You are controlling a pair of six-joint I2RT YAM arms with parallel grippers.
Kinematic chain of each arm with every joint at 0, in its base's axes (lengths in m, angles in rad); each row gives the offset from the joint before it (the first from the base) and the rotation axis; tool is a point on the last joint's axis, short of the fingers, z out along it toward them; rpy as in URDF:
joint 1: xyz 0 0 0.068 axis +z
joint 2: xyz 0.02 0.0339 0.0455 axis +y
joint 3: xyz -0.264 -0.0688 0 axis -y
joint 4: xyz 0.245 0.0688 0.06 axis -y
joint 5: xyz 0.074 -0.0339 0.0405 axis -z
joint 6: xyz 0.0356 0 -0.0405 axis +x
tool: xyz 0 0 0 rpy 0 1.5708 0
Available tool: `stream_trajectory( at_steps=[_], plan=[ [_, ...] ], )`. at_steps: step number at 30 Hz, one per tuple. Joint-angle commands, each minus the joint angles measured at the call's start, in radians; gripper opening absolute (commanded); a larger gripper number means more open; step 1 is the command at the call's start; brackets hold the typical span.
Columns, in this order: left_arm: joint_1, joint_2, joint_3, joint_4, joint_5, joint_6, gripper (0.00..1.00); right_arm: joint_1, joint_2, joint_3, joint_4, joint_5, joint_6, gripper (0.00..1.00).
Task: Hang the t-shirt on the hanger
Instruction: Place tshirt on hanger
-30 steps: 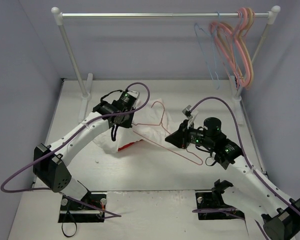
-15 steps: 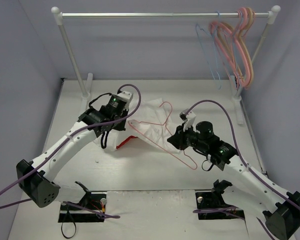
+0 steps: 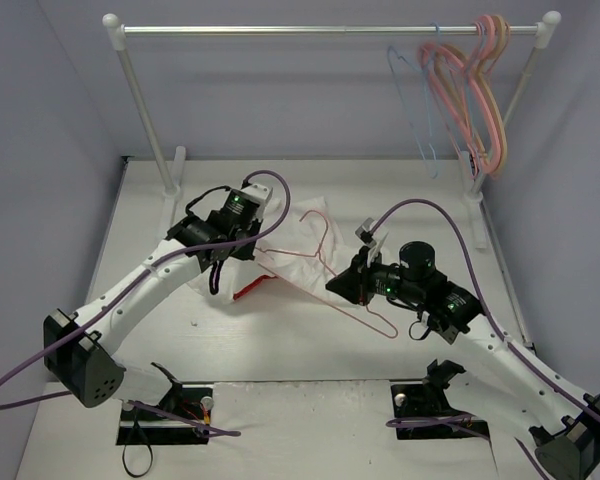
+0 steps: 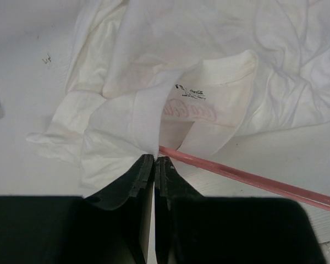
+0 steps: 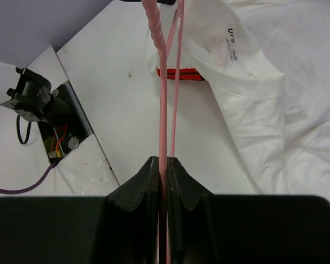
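The white t-shirt (image 3: 298, 243) lies crumpled on the table, a strip of its red print (image 3: 250, 291) showing at its near edge. My left gripper (image 3: 248, 252) is shut on a fold of the shirt's fabric by the neck opening (image 4: 154, 158); the collar with its label (image 4: 190, 94) lies just ahead. The thin pinkish-red wire hanger (image 3: 315, 250) lies tilted across the shirt, its hook (image 3: 385, 330) pointing toward the back. My right gripper (image 3: 337, 285) is shut on one wire of the hanger (image 5: 163, 162), whose far end (image 5: 154, 22) reaches the shirt's collar.
A white clothes rail (image 3: 330, 30) spans the back on two posts. A pale blue hanger (image 3: 410, 100) and a bunch of thicker pink and peach hangers (image 3: 472, 90) hang at its right end. Grey walls close in both sides.
My left gripper swung left with the shirt, then back toward the right. The right gripper held the hanger nearly where it was.
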Motion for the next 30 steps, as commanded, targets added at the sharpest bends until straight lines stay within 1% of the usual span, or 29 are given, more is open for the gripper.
stream_trajectory(
  at_steps=[1,4,7,10,11,15,17,22,26,28,30],
  plan=[
    [0.004,-0.017,0.075,0.070,0.006,0.041,0.06,0.009,0.012,0.016,0.139,-0.099,0.023,0.00],
    [0.006,-0.026,0.065,0.077,0.030,0.063,0.06,0.009,0.012,-0.005,0.179,-0.105,0.028,0.00],
    [0.004,-0.046,0.043,0.093,0.087,0.080,0.04,0.009,0.022,-0.033,0.247,-0.124,0.032,0.00],
    [0.004,-0.081,0.013,0.128,0.142,0.096,0.01,0.009,0.065,-0.057,0.332,-0.159,0.037,0.00],
    [0.004,-0.090,0.009,0.131,0.153,0.101,0.00,0.009,0.073,-0.064,0.384,-0.166,0.046,0.00],
    [0.004,-0.138,0.018,0.139,0.195,0.113,0.00,0.003,0.114,-0.081,0.509,-0.189,0.065,0.00],
    [0.003,-0.147,0.035,0.139,0.214,0.120,0.00,-0.006,0.139,-0.091,0.594,-0.197,0.081,0.00],
    [0.003,-0.164,0.084,0.120,0.237,0.130,0.00,-0.026,0.174,-0.098,0.743,-0.217,0.126,0.00],
    [0.003,-0.153,0.154,0.091,0.248,0.144,0.00,-0.064,0.174,-0.075,0.785,-0.216,0.143,0.00],
    [0.003,-0.141,0.199,0.071,0.250,0.156,0.00,-0.116,0.168,-0.041,0.794,-0.217,0.151,0.00],
    [0.001,-0.124,0.284,0.057,0.248,0.175,0.00,-0.156,0.168,0.010,0.790,-0.217,0.157,0.00]
  ],
)
